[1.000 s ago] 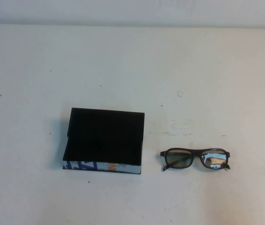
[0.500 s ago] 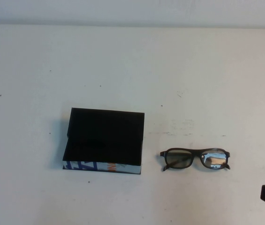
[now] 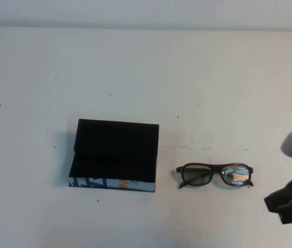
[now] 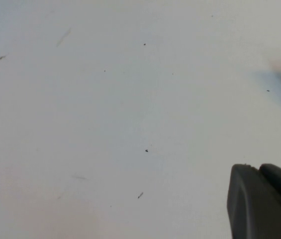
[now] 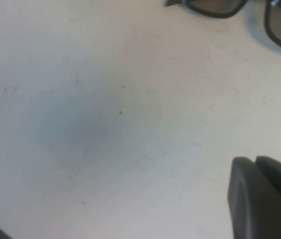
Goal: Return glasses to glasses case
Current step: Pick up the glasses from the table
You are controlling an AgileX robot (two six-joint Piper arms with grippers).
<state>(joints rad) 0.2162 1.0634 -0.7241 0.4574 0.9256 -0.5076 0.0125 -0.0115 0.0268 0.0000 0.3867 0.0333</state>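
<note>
The glasses [image 3: 215,175] lie on the white table right of centre, dark-framed with reflective lenses facing the near edge. They also show at the edge of the right wrist view [image 5: 239,10]. The glasses case [image 3: 116,154] is a flat black box left of them, lid open, its printed blue, white and orange edge toward the near side. My right gripper [image 3: 285,204] hovers at the right edge, right of and nearer than the glasses, its fingers [image 5: 259,199] together and empty. My left gripper is out of the high view; in the left wrist view its fingers [image 4: 259,199] are together over bare table.
The white table [image 3: 146,77] carries faint marks and specks. A pale wall runs along the far edge [image 3: 146,13].
My right arm has come into the high view from the lower right corner and moved up toward the glasses. The glasses and the case have not moved.
</note>
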